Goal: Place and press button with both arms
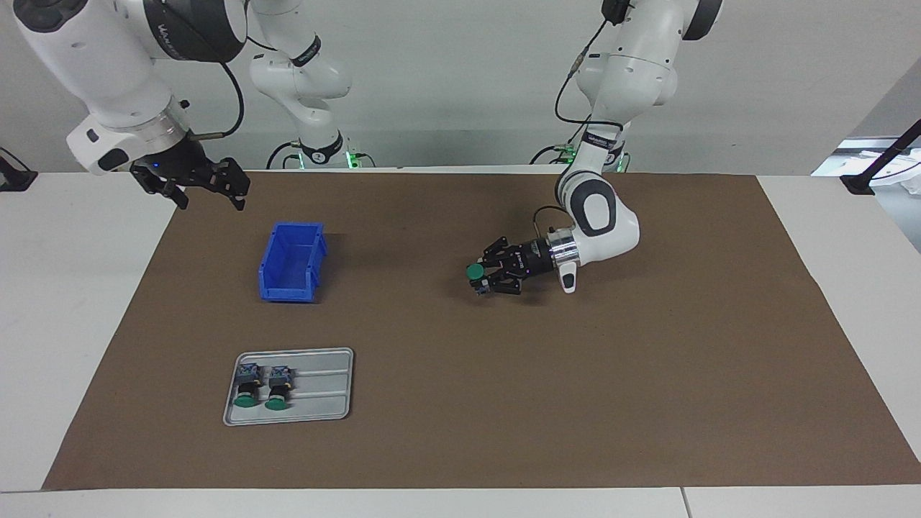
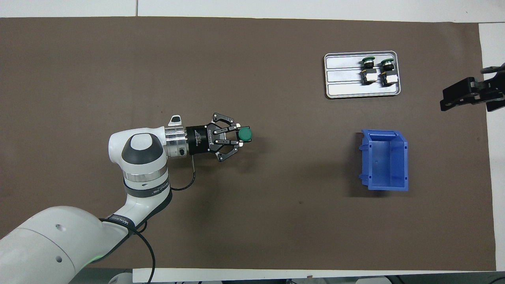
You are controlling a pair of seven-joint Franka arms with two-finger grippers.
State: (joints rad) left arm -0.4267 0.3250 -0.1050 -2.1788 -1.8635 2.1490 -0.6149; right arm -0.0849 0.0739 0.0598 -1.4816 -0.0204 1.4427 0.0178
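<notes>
The button [image 1: 475, 273] sits clamped in the left gripper [image 1: 483, 277], green cap pointing up, low over the brown mat [image 1: 647, 403] near the middle of the table [image 1: 72, 302]. Jaws clenched on its body. The right gripper [image 1: 209, 188] hangs high over the table's edge at its own end, jaws released, holding nothing. Between the two grippers sits the blue bin [image 1: 291, 262], and farther from the robots the grey tray [image 1: 324, 388] carries two more buttons [image 1: 263, 387] side by side.

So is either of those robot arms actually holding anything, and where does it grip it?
The left end effector holds a green-capped button by its body, just below the cap. The right end effector holds nothing.
</notes>
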